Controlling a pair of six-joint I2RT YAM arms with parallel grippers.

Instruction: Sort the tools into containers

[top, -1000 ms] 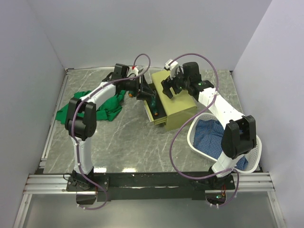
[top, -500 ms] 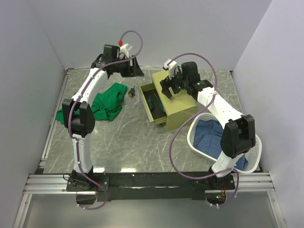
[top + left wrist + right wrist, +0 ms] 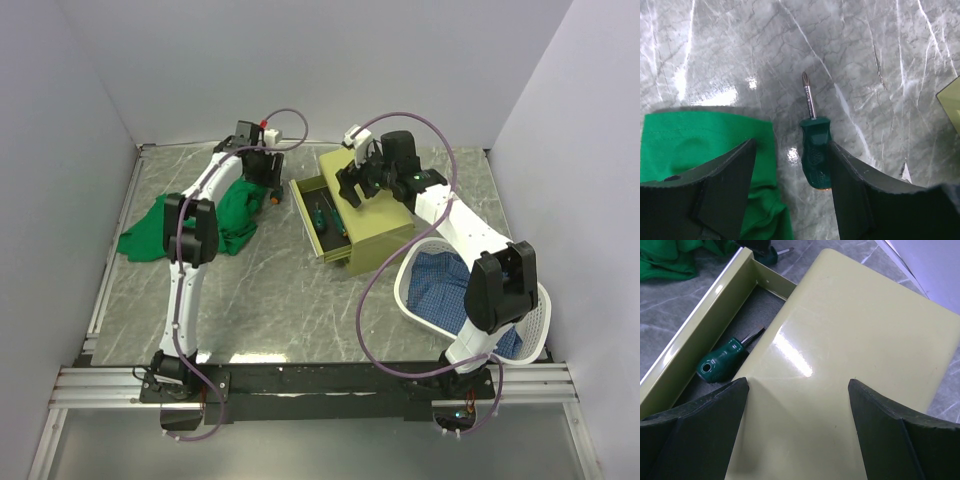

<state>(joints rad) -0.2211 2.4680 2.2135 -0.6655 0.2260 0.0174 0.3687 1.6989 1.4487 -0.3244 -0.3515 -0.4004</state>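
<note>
Screwdriver lies between my left gripper's spread fingers, near the tabletop's far edge. Centre the handle; avoid the cloth.

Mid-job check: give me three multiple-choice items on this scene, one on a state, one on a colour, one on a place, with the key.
1. How does the top drawer of the chest stand?
A) shut
B) pulled open
C) lifted out onto the table

2. What colour is the handle of the screwdriver lying in that drawer?
A) red
B) yellow
C) green

3. Where does the loose screwdriver lie?
A) on the table beside the green cloth
B) on top of the chest
C) under the cloth

Key:
1 B, its inside is open to view.
2 C, the right wrist view shows a green handle.
3 A, the left wrist view shows it on bare marble by the cloth's edge.
</note>
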